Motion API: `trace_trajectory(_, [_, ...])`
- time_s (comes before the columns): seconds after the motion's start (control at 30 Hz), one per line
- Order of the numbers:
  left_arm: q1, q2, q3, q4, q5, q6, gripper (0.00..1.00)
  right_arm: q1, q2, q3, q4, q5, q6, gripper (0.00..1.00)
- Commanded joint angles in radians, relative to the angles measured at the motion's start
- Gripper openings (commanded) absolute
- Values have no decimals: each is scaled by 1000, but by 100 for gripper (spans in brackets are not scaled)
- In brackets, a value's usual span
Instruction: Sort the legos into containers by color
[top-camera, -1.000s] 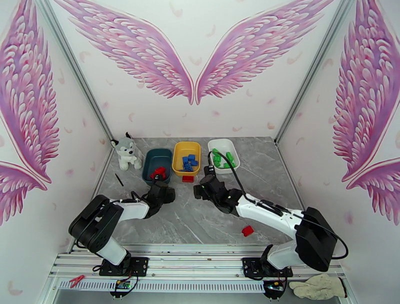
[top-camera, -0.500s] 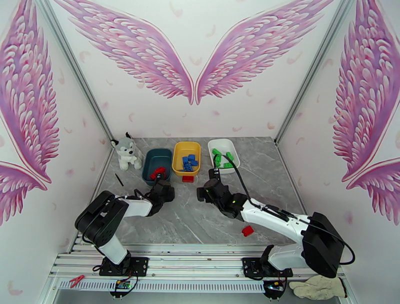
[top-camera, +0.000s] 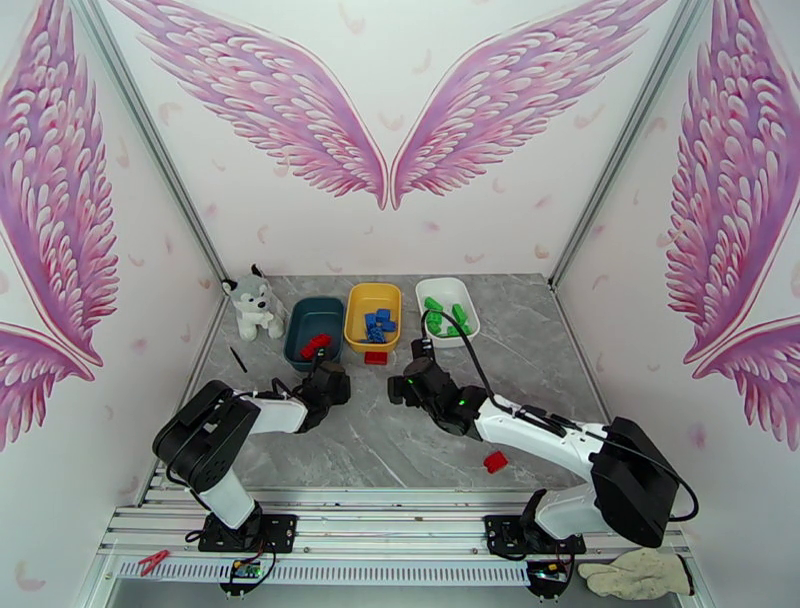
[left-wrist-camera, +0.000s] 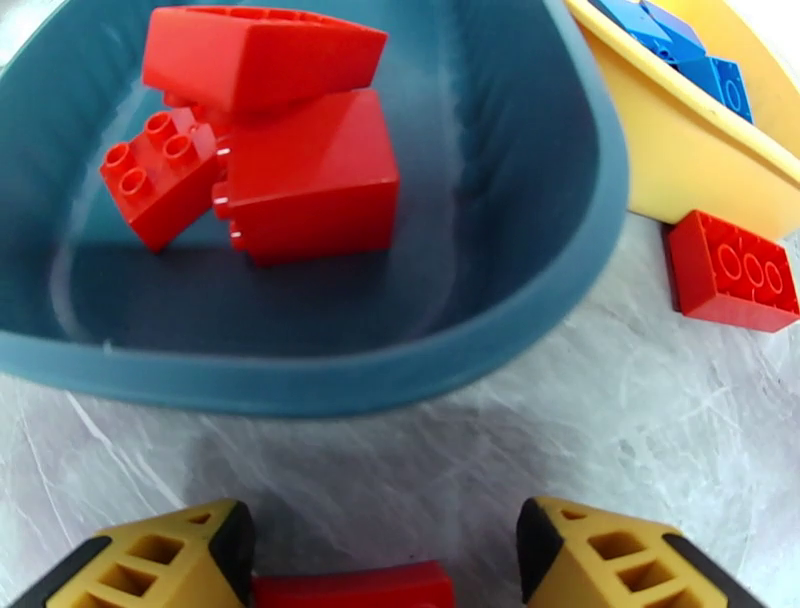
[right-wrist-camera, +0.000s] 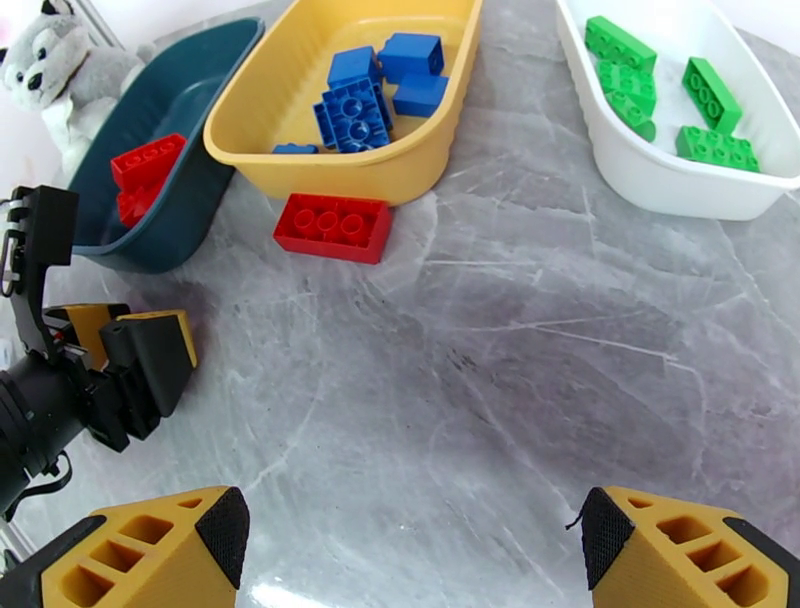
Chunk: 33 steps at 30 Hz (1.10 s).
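The left tool (left-wrist-camera: 382, 545) hangs low over the table (left-wrist-camera: 560, 450), just short of the teal tray (left-wrist-camera: 540, 320), with a red brick (left-wrist-camera: 350, 588) between its fingers. The brick sits against one finger with a gap at the other, so I cannot tell whether it is truly gripped. Inside that tray several red bricks (left-wrist-camera: 300, 190) lie heaped together. The right tool (right-wrist-camera: 405, 540) stands wide, its fingers framing bare table (grey marble, by the look of it). Ahead of it a loose red brick (right-wrist-camera: 332, 227) lies on the table just beside the yellow tray (right-wrist-camera: 400, 175), which holds the blue bricks (right-wrist-camera: 355, 108). The white tray (right-wrist-camera: 650, 180) holds the green bricks (right-wrist-camera: 717, 148). A stray red brick (top-camera: 494, 461) lies beside the right arm, well apart from the trays. A husky (right-wrist-camera: 45, 60) sits left of the teal tray.
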Motion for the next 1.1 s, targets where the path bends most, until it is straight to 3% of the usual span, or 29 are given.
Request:
trace_trajectory(0.0, [-13, 6, 5, -65, -24, -7, 75, 4, 29, 41, 24, -27, -7, 93])
trace_trajectory(0.1, [-13, -6, -9, -66, -29, -13, 74, 4, 54, 58, 33, -45, -11, 93])
trace_trajectory(0.47, [-29, -43, -56, -29, -20, -31, 53, 6, 118, 105, 56, -97, -15, 92])
trace_trajectory(0.7, [-46, -91, -74, -15, -9, -35, 47, 9, 156, 114, 77, -133, 3, 90])
trace_trajectory(1.07, [-46, -297, -122, -43, 12, -37, 44, 9, 141, 88, 75, -112, 1, 89])
